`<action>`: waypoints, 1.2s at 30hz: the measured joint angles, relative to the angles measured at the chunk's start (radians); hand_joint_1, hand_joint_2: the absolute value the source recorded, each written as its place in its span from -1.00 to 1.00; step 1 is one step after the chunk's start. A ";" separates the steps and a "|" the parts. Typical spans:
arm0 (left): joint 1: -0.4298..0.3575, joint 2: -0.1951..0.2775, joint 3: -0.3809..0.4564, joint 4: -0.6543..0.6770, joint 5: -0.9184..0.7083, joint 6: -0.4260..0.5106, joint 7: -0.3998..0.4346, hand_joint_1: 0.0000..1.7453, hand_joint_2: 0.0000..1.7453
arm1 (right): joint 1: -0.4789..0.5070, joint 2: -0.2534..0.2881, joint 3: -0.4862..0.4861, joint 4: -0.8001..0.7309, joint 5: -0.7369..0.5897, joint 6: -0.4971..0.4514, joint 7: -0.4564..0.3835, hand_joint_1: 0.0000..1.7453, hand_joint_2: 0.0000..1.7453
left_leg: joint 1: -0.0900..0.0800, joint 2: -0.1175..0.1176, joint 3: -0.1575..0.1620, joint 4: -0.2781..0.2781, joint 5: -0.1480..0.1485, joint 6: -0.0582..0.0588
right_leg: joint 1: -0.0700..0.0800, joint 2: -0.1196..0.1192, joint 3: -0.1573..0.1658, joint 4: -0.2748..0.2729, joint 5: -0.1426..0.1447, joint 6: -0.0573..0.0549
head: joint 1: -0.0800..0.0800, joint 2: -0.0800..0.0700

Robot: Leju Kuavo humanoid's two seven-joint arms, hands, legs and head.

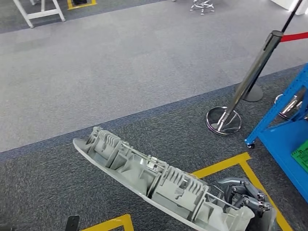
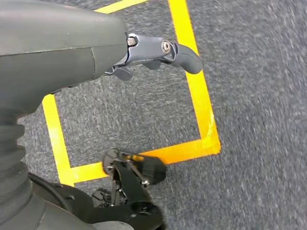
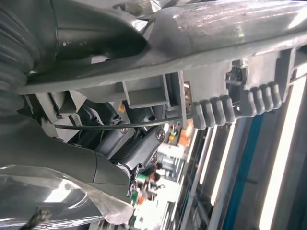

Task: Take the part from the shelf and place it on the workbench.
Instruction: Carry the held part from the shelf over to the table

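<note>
Carrying step: right hand (image 1: 244, 195) fingers grasping the long grey part (image 1: 152, 175) over carpet, left hand (image 2: 159, 52) released; next, finding the desk.

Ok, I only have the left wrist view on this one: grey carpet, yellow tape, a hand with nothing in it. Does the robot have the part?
Observer: Yes. In the head view the right hand holds a long grey ribbed plastic part by its near end, above the carpet.
Operator: Is the shelf anywhere near?
Observer: A blue metal shelf stands at the right edge of the head view, close to that hand.
Operator: Anything else standing around there?
Observer: A chrome barrier post with a red belt stands on the carpet, just beyond the shelf's corner.
</note>
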 joint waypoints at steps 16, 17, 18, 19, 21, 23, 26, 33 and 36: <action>0.006 0.006 0.047 0.000 0.015 -0.020 -0.024 -1.00 1.00 | -0.039 -0.011 0.025 0.006 0.012 0.016 0.000 1.00 1.00 | 0.003 0.021 0.092 -0.180 0.087 0.049 | -0.001 -0.011 -0.071 0.194 -0.129 0.041 | 0.012 0.000; 0.006 0.006 0.048 0.000 0.013 -0.020 -0.022 -1.00 1.00 | -0.040 -0.011 0.025 0.008 0.012 0.017 0.000 1.00 1.00 | 0.001 0.007 0.092 -0.179 0.086 0.050 | 0.000 -0.006 -0.109 0.255 -0.146 0.040 | 0.012 0.000; 0.006 0.006 0.050 0.000 0.011 -0.021 -0.021 -1.00 1.00 | -0.040 -0.011 0.025 0.010 0.012 0.019 0.001 1.00 1.00 | 0.000 -0.006 0.093 -0.178 0.085 0.051 | 0.002 -0.004 -0.133 0.285 -0.142 0.039 | 0.012 0.000; 0.007 0.006 0.051 0.000 0.010 -0.022 -0.021 -1.00 1.00 | -0.041 -0.011 0.025 0.011 0.013 0.020 0.001 1.00 1.00 | 0.000 -0.021 0.094 -0.177 0.084 0.052 | 0.003 -0.003 -0.138 0.273 -0.117 0.038 | 0.012 0.000; 0.006 0.006 0.051 0.000 0.007 -0.023 -0.020 -1.00 1.00 | -0.041 -0.011 0.025 0.013 0.016 0.019 0.001 1.00 1.00 | 0.000 -0.050 0.097 -0.172 0.081 0.049 | 0.001 0.021 -0.096 0.151 -0.032 0.034 | 0.013 0.000; 0.003 0.006 0.051 0.000 0.001 -0.023 -0.018 -1.00 1.00 | -0.039 -0.012 0.026 0.012 0.018 0.012 0.001 1.00 1.00 | -0.001 -0.077 0.091 -0.161 0.076 0.041 | -0.004 0.063 -0.048 0.038 0.012 0.031 | 0.012 0.000; 0.005 0.005 0.051 0.000 -0.016 -0.020 -0.011 -1.00 1.00 | -0.032 -0.017 0.026 0.000 0.023 -0.004 0.001 1.00 1.00 | 0.003 -0.111 0.080 -0.157 0.078 0.025 | -0.003 0.061 -0.029 0.010 0.014 0.020 | 0.011 0.000; -0.002 -0.002 0.051 0.000 -0.027 -0.016 -0.004 -1.00 1.00 | -0.038 -0.027 0.041 -0.016 0.059 -0.016 0.000 1.00 1.00 | 0.015 0.018 -0.053 0.121 -0.051 -0.009 | 0.001 -0.040 -0.012 -0.002 0.010 -0.003 | -0.001 0.000; 0.003 -0.001 0.052 0.000 -0.025 -0.028 0.012 -1.00 1.00 | -0.056 -0.028 0.049 -0.012 0.058 -0.003 0.001 1.00 1.00 | 0.021 0.045 0.005 0.005 0.031 -0.010 | 0.001 -0.075 -0.003 -0.002 0.002 0.002 | -0.001 0.000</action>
